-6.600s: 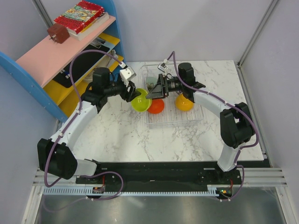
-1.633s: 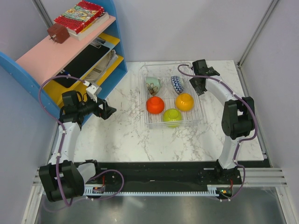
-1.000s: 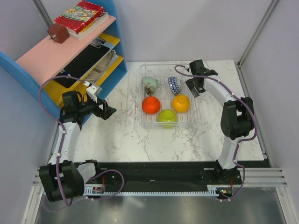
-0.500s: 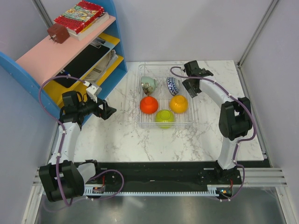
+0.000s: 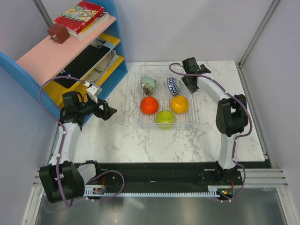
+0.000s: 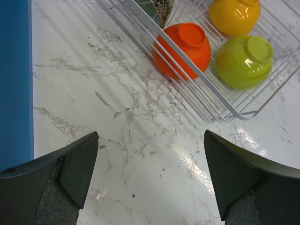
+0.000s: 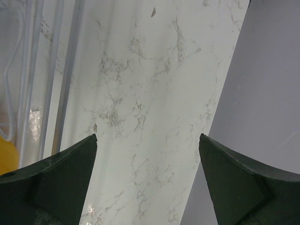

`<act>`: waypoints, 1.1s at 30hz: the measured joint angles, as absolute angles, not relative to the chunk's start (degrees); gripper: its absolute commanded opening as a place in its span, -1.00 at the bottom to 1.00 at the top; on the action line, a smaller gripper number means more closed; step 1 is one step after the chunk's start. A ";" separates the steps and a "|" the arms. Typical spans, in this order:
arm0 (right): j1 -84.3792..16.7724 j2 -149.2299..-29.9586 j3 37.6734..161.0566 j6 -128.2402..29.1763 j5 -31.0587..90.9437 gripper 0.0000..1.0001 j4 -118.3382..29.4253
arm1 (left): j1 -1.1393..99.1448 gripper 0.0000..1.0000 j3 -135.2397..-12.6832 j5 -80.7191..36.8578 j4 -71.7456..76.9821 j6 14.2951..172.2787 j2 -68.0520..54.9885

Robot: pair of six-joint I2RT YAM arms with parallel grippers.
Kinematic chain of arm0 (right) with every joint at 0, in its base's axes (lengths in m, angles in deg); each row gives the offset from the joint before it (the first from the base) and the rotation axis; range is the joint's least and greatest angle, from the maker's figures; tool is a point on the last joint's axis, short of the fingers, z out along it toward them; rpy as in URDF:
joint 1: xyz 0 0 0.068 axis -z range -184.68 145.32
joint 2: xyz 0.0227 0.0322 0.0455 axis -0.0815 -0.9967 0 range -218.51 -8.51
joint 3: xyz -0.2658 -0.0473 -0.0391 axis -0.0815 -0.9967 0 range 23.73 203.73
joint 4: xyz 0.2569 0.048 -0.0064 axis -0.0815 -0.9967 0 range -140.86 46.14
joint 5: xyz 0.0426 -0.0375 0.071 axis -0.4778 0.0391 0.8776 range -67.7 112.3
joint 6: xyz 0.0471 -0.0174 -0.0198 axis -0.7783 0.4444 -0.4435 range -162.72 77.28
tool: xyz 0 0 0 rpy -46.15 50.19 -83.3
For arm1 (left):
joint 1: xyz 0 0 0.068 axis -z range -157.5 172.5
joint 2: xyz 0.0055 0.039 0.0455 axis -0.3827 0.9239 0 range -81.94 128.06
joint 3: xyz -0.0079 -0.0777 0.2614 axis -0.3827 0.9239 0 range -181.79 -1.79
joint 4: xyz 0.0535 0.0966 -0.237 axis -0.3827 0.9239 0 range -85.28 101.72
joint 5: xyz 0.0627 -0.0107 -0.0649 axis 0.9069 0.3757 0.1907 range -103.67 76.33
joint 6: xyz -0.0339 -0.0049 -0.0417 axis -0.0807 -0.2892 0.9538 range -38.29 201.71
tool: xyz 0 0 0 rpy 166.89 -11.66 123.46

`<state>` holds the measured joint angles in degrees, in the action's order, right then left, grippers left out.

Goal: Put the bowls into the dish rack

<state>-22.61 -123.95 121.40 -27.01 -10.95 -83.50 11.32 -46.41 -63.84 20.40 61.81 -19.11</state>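
Five bowls are sitting in dish rack, far edge | loading is looking finished | left gripper, right gripper are gaping wide, holding nothing

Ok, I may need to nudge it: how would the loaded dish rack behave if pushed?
It probably slides readily: the dish rack looks like thin white-coated wire on a glossy marble tabletop. Pushed at one corner, it likely pivots. The upside-down red-orange bowl and yellow-green bowl rest loose, so they might shift.
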 measured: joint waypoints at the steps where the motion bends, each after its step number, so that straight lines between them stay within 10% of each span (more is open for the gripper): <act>1: -22.61 -124.45 121.99 -26.84 -11.06 0.94 -83.45 | 11.32 0.99 -46.41 -63.82 20.40 61.81 -19.11; 33: -21.98 -130.84 131.17 -24.17 -9.60 0.95 -82.54 | 11.32 0.99 -46.41 -63.86 20.40 61.81 -19.11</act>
<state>-21.98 -130.84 131.17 -24.17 -9.60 -82.54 11.32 -46.41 -63.86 20.40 61.81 -19.11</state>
